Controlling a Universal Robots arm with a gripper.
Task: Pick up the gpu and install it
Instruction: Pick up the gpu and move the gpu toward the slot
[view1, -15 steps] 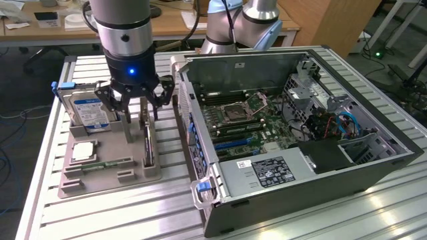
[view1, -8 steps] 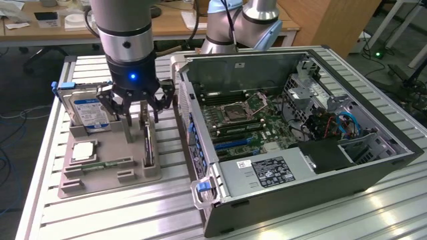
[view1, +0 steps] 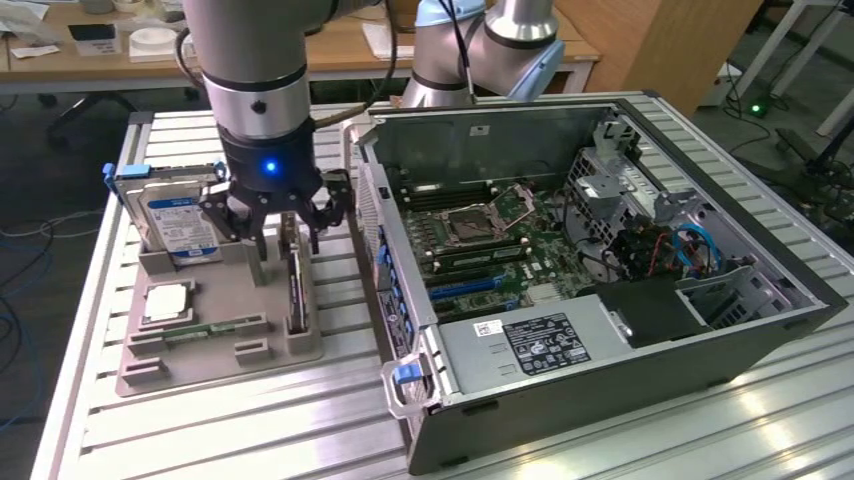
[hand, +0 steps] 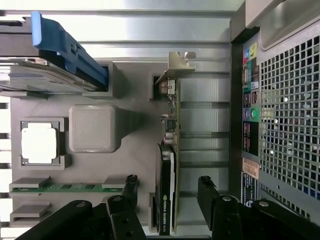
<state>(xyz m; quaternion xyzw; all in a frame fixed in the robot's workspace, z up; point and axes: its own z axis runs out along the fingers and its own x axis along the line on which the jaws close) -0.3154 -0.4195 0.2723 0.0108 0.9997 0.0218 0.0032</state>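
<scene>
Gripper (view1: 283, 236) hangs over the grey holder tray (view1: 200, 355) on the exterior view's left, jaws spread wide and holding nothing. I read the gpu (view1: 296, 290) as standing on its long edge in a slot of that holder tray. It is directly under the pincer, on the side nearest the computer case (view1: 747, 330).

Wrist view: gripper (hand: 168, 186) straddles the gpu (hand: 167, 165), one black finger on each side of the card. Fingers (hand: 131, 189) stand clear of it, with a gap showing on both sides; I see no contact. Silvery bracket (hand: 176, 65) sits at the end of the card away from the fingers, near the edge of the holder tray (hand: 135, 120). The dark shrouded end of the card, with lettering on it, lies between the fingers.

Other tray contents, exterior view:
- hard drive (view1: 180, 225) with a blue-white label, upright in a blue caddy (view1: 114, 172) at the far end
- processor (view1: 167, 300) flat in its square pocket
- green memory stick (view1: 214, 326) lying in a narrow groove toward the near end

None of them touches the gpu.

Computer case lies on its side on the slatted metal table (view1: 267, 430), open face up, motherboard (view1: 481, 235) exposed, just beside the holder tray. The gpu is seated in its tray slot, not in the case.
</scene>
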